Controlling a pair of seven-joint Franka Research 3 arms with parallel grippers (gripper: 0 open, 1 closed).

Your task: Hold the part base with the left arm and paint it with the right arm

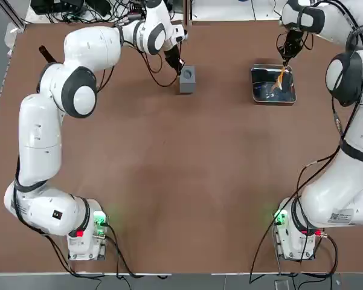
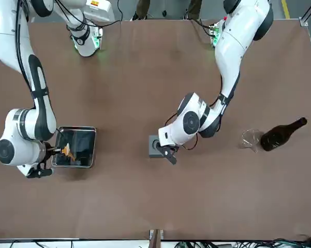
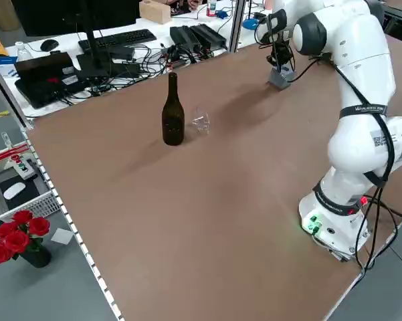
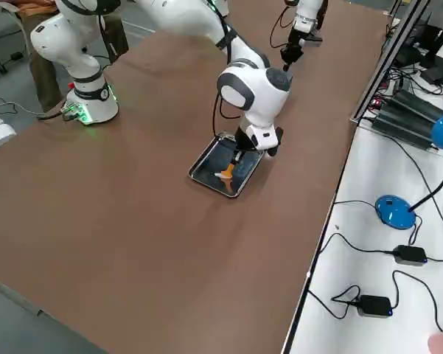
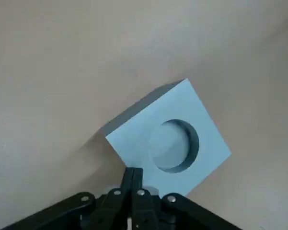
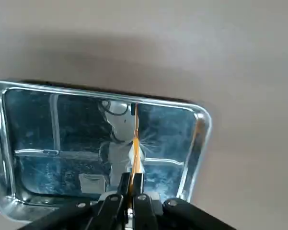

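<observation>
Surface (image 1: 181, 181) first: brown, with both arm bases at its near edge and the work set along the far side. Left arm (image 1: 42, 139) reaches across to the block (image 1: 187, 78), its gripper (image 5: 132, 178) with jaws pressed together, tip against one edge of the block's top face, seemingly to pin it down rather than pinch it. Right arm (image 1: 350, 121) hangs over the tray (image 1: 290, 96), which stands well apart from the block. Right gripper (image 6: 132, 184) has jaws pinching an orange brush (image 6: 135, 143), its tip down inside the tray, probably to load paint. A bottle (image 2: 279, 135) and glass (image 2: 251, 139) sit off to the left arm's side, unused.
</observation>
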